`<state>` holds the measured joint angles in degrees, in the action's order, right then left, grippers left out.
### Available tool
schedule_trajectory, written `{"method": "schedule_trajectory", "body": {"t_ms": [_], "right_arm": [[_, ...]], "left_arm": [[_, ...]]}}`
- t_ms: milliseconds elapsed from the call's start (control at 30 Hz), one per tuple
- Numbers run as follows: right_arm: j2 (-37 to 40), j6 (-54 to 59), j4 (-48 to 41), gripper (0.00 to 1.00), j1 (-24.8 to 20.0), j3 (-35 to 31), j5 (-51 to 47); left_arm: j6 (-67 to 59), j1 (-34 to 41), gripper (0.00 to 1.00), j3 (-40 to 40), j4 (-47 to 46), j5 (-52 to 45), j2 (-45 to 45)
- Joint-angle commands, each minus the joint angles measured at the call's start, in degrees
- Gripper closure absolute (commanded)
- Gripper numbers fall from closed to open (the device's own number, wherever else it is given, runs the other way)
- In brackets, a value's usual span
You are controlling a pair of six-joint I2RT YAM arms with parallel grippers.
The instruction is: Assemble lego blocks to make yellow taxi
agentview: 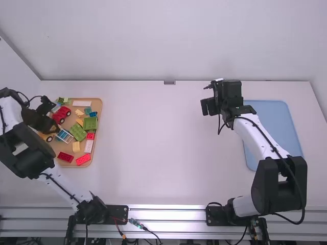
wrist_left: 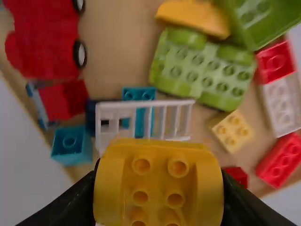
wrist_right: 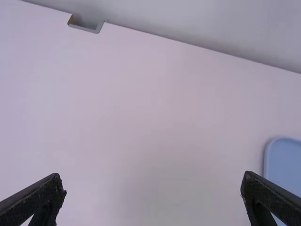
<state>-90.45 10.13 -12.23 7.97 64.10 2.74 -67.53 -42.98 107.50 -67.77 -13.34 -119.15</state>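
At the far left, my left gripper (agentview: pixel 50 127) is over the left part of a wooden tray of blocks. In the left wrist view, the left gripper (wrist_left: pixel 160 190) is shut on a yellow block (wrist_left: pixel 157 176) with rounded sides and studs facing the camera. The held block is above the tray, overlapping a white ladder-like piece (wrist_left: pixel 181 120). A small pale yellow block (wrist_left: pixel 231 132) lies in the tray, as does an orange-yellow piece (wrist_left: pixel 193 18). My right gripper (agentview: pixel 208 106) is above the table, left of a blue tray; in its wrist view the right gripper (wrist_right: pixel 153 188) stands open, holding nothing.
The wooden tray (agentview: pixel 97 148) holds a red car (agentview: pixel 61 114) and several green, red, teal and white blocks. The blue tray (agentview: pixel 271 115) lies at the right, partly under the right arm. A wall rises behind the table's far edge.
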Motion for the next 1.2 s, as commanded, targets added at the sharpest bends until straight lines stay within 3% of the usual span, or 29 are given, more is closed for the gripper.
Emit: {"method": "schedule_trajectory", "body": {"t_ms": [0, 233, 767, 900, 1033, 1167], "right_arm": [[-0.1, 0.9, -0.2, 0.01, -0.1, -0.9, -0.3], [-0.1, 0.8, 0.2, 0.01, -0.1, -0.9, -0.3], [-0.1, 0.2, 1.8, 0.01, -3.9, -0.9, -1.1], [-0.1, -2.1, 2.6, 0.01, -5.4, -0.9, -1.1], [-0.1, -2.4, 2.4, 0.01, -7.0, -0.9, -1.1], [-0.1, -2.2, 0.7, 0.01, -8.3, -0.9, -1.1]], "left_arm": [[-0.4, 3.9, 0.8, 3.8, -3.0, -4.2, -0.7], [13.5, 14.6, 0.78, 9.4, -6.2, 0.9, -0.7], [18.6, 47.3, 0.93, 11.0, -3.1, 2.4, -0.7], [15.4, 56.9, 0.98, 9.0, -1.2, 3.1, -0.7], [17.4, 62.9, 0.98, 4.3, 3.4, 8.0, -0.7], [13.7, 66.5, 0.98, -2.8, 8.3, 5.4, -0.7]]}}
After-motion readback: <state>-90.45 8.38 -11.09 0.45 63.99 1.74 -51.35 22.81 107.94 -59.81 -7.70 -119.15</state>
